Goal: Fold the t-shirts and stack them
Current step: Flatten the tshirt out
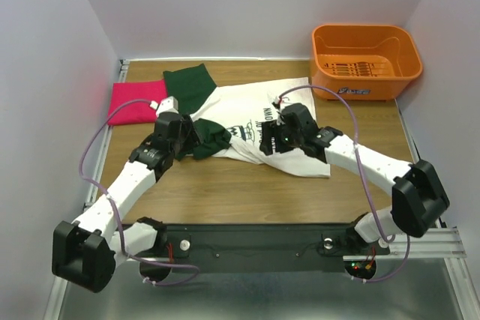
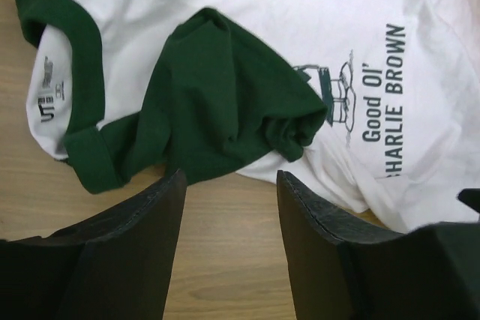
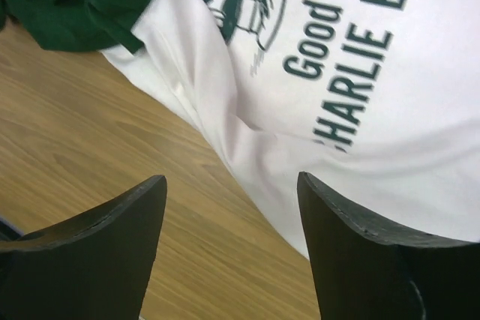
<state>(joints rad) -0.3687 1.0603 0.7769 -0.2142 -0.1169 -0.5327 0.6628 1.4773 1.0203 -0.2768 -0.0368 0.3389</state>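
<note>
- My left gripper (image 2: pixel 231 185) is spread apart and empty, hovering just near of the bunched green sleeve (image 2: pixel 225 95).
- My right gripper (image 3: pixel 232 185) is the same, jaws wide with nothing in them, over the near hem of the white tee (image 1: pixel 251 110).
- White tee lies rumpled mid-scene, not folded yet. Pink tee (image 1: pixel 135 103) sits far left and looks folded.
- My worry is that sleeve wad: fold over it and I get a lump, so the stack tips.
- I could also pinch just one layer at the hem and drag it crooked.
</note>
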